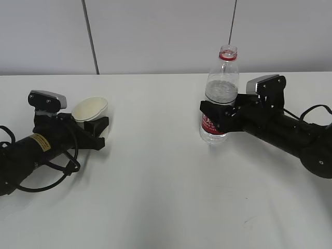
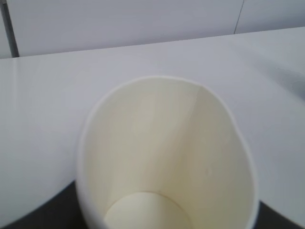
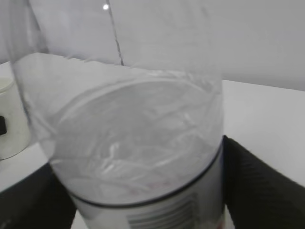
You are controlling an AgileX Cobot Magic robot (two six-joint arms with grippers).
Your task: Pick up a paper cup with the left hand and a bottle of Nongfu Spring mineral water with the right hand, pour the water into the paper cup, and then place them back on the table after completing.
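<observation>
My left hand [image 1: 96, 127] grips the tilted paper cup [image 1: 90, 109] low over the worktop [image 1: 166, 197]; my right hand [image 1: 220, 116] is open around the upright, uncapped water bottle [image 1: 221, 93] standing there.

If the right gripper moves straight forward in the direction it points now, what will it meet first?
The right gripper already has the water bottle between its jaws. Beyond that, it points left toward the paper cup in the left gripper, though depth is uncertain.
</observation>
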